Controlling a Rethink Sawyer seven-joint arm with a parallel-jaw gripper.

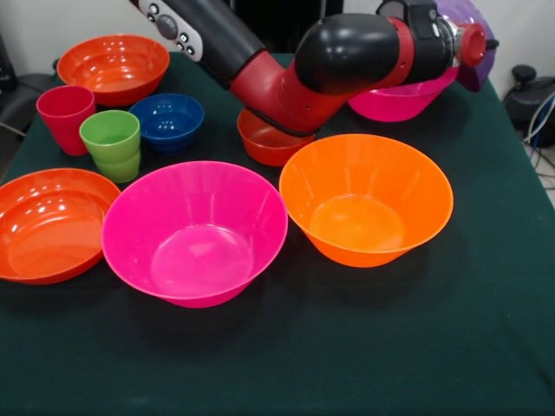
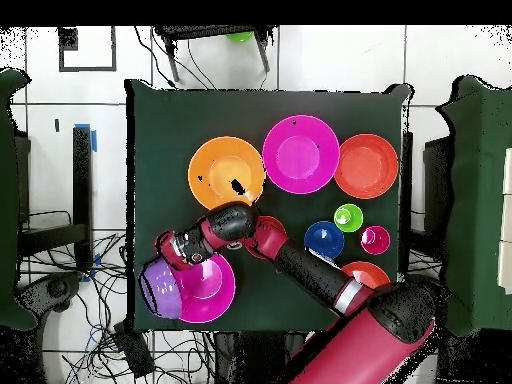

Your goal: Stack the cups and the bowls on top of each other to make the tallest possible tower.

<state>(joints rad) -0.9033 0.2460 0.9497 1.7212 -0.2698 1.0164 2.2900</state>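
Table (image 1: 486, 347): we see most pieces lying apart, unstacked.
Pink bowl (image 1: 194, 232), orange bowl (image 1: 366, 198): we count both as waiting.
Tower (image 2: 205, 290): barely started; second pink bowl, purple bowl (image 2: 160, 287) at its edge.
Cups (image 1: 111, 143): untouched.
Tool (image 2: 172, 250): we cannot tell its state.

The near part of the green table (image 1: 434, 364) was bare, so a hand could pass there. Further in, a big pink bowl (image 1: 195, 232) and a big orange bowl (image 1: 366, 198) sat side by side, almost touching. A red-orange bowl (image 1: 48, 221) blocked the left edge. Behind them the green cup (image 1: 111, 143), red cup (image 1: 65, 117) and blue bowl (image 1: 167, 120) stood packed close together. The robot arm (image 1: 347, 56) stretched low across the far side, over a small red-orange bowl (image 1: 264, 143) and another pink bowl (image 1: 399, 102).
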